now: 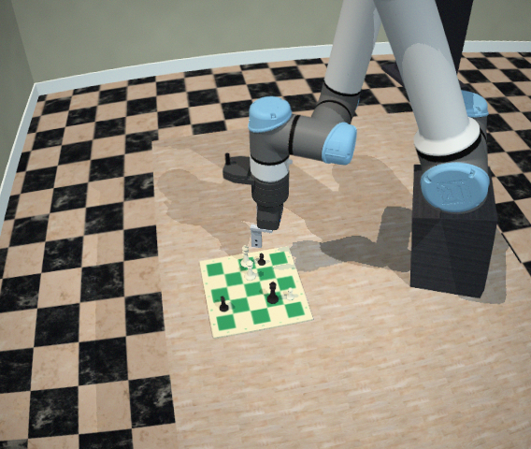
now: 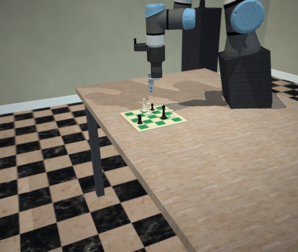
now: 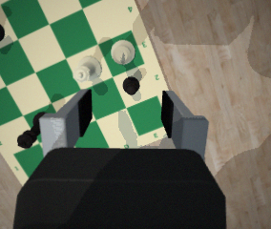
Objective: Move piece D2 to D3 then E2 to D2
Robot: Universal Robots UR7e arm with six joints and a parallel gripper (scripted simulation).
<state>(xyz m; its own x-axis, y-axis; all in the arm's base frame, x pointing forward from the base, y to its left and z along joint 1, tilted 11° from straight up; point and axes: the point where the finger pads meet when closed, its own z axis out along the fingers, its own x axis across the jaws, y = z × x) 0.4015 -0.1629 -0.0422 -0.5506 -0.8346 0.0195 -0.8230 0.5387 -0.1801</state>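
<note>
Board (image 1: 210, 319) (image 2: 128, 119) (image 3: 152, 62) looks about half solved: a white piece (image 1: 250, 273) (image 2: 148, 109) (image 3: 89, 68) stands upright on D3, while D2, just to its right, has nothing on it. That fits the first move being finished.

Still left is the black pawn (image 1: 261, 259) (image 2: 152, 107) (image 3: 131, 86), upright on E2 in the far row, due for D2 on the near side. The fingers (image 1: 256, 238) (image 2: 151, 86) are released, wide apart and holding nothing, above the board's far side.

Next should come lining up on the pawn, then lowering. Its tall white neighbour (image 1: 245, 253) (image 2: 144, 105) (image 3: 122, 52) on E3 stands close by (the likeliest thing to get knocked), so the descent wants care. The black king (image 1: 272, 294) (image 2: 163, 112) (image 3: 26, 139) on B2, nearer, should be out of the way.
</note>
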